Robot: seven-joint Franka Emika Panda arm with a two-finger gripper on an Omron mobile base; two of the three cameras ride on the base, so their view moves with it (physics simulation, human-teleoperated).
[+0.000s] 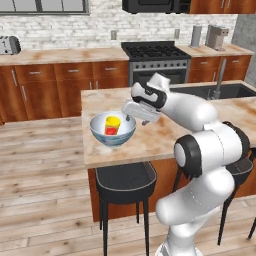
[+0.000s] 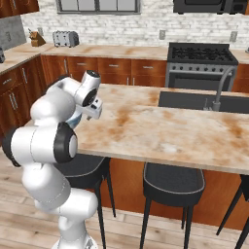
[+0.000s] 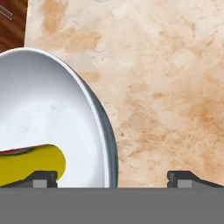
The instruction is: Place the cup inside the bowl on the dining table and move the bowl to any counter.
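The bowl (image 1: 113, 140), white inside and pale blue-grey outside, stands near the left front of the dining table (image 1: 155, 142). The yellow cup (image 1: 112, 124) with its red patch rests inside it. My gripper (image 1: 130, 118) hovers at the bowl's right rim, open and holding nothing. In the hand view the gripper (image 3: 113, 178) has its tips wide apart. One tip is over the cup (image 3: 33, 164) inside the bowl (image 3: 65, 118), the other over the bare table (image 3: 166, 87), and the rim runs between them. In the right base view my own arm hides most of the bowl.
The counter (image 1: 65, 54) runs along the back wall with a toaster (image 1: 9, 45) and a stove (image 1: 155, 51). A sink with a faucet (image 1: 218, 80) is set in the table's far right. Black stools (image 1: 125, 183) stand at the table's front edge.
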